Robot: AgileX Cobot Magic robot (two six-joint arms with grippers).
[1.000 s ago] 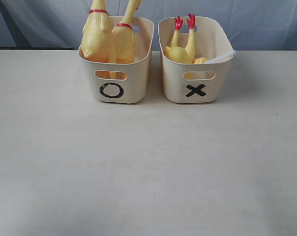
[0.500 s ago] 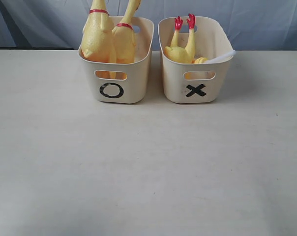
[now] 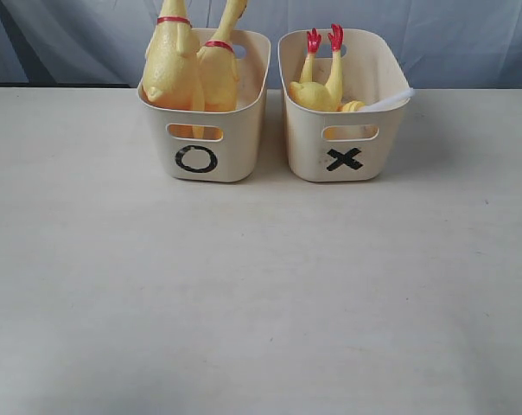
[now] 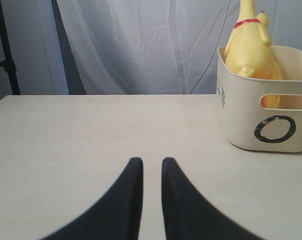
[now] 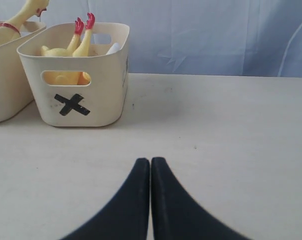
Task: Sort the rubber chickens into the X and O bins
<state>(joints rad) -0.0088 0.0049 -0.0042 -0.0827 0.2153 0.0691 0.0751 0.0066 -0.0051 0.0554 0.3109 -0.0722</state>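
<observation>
Both whole rubber chickens [image 3: 187,73] stand in the O bin [image 3: 207,143]; the headless body [image 3: 317,86] lies in the X bin [image 3: 347,147], at the counter's [image 3: 261,294] far edge. Left hand [image 4: 148,167] narrow, right hand [image 5: 150,166] closed, both empty. Sorting looks complete; best stay clear.

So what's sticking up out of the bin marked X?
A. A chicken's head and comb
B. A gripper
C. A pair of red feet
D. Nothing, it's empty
C: two red feet on yellow legs poke up above the rim of the X bin, belonging to a rubber chicken body lying inside; the right wrist view shows the same.
</observation>
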